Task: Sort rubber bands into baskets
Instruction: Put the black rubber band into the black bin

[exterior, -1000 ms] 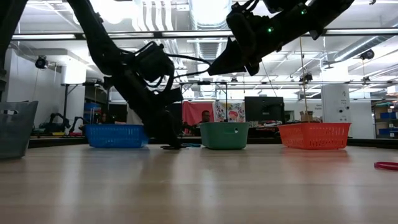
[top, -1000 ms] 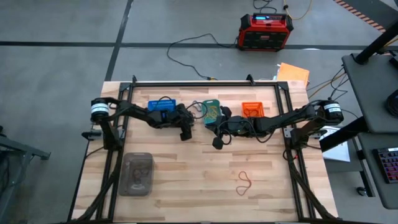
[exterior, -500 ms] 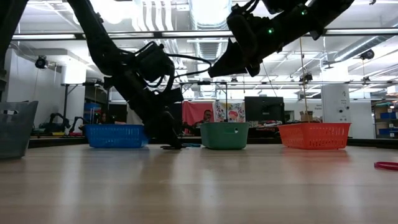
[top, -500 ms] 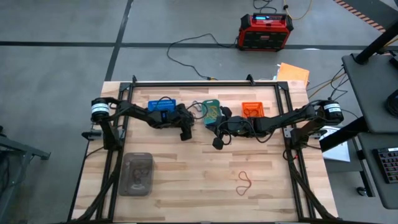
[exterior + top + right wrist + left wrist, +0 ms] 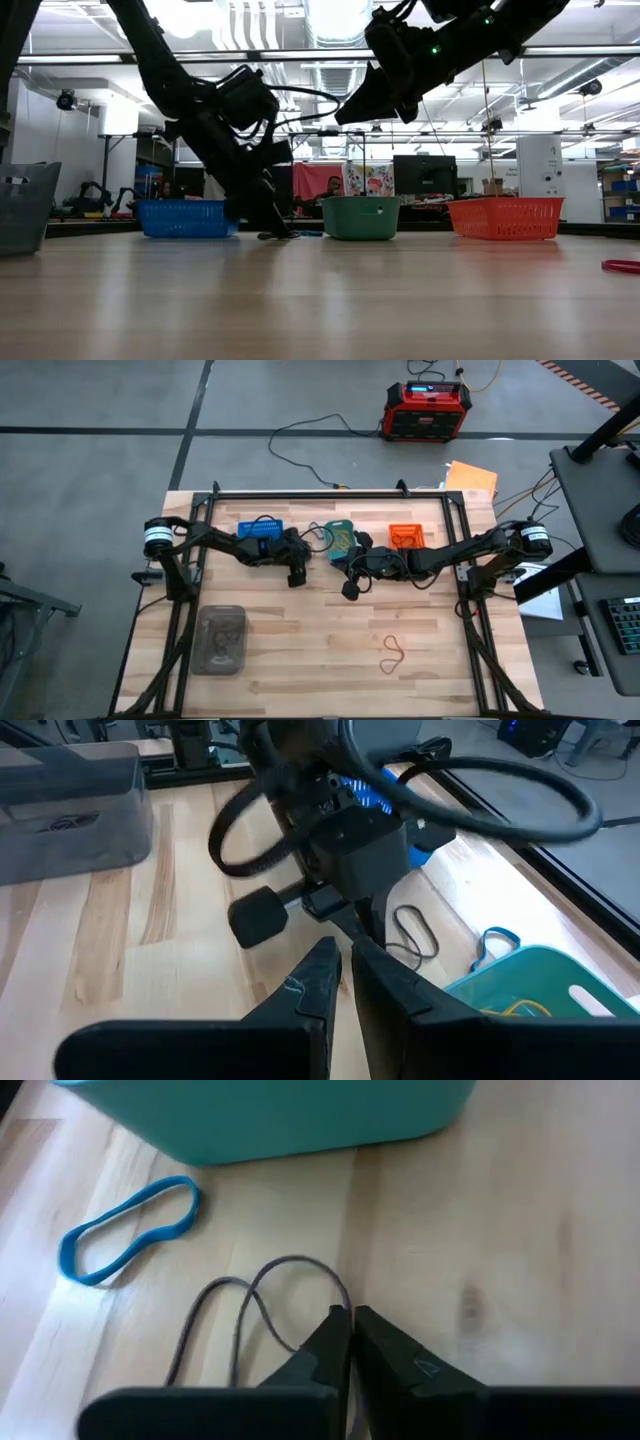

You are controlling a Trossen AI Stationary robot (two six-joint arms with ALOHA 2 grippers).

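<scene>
My left gripper (image 5: 350, 1318) is down at the table between the blue basket (image 5: 262, 530) and the teal basket (image 5: 343, 538), shut on a twisted grey rubber band (image 5: 250, 1305). In the high view this gripper (image 5: 296, 574) shows just near of the baskets. A blue rubber band (image 5: 125, 1230) lies flat beside the teal basket (image 5: 290, 1115). My right gripper (image 5: 345, 955) is shut with nothing seen in it. It hangs above the table near the teal basket (image 5: 351, 589). The orange basket (image 5: 406, 536) stands to the right. A red rubber band (image 5: 393, 653) lies toward the near right. My left gripper pinches the grey band at the edge of its rounded loop (image 5: 343, 1296), between its two fingertips. The fingers slant down toward the tabletop. The rest of the band (image 5: 205, 1325) lies slack and twisted on the wood.
A clear grey container (image 5: 220, 640) stands at the near left. The three baskets line the far side of the table inside a black frame (image 5: 330, 495). Bare wood lies across the near middle.
My left gripper's fingers have come together low at the table on the grey band, and the arm has shifted very slightly. My right gripper has kept still above the table.
</scene>
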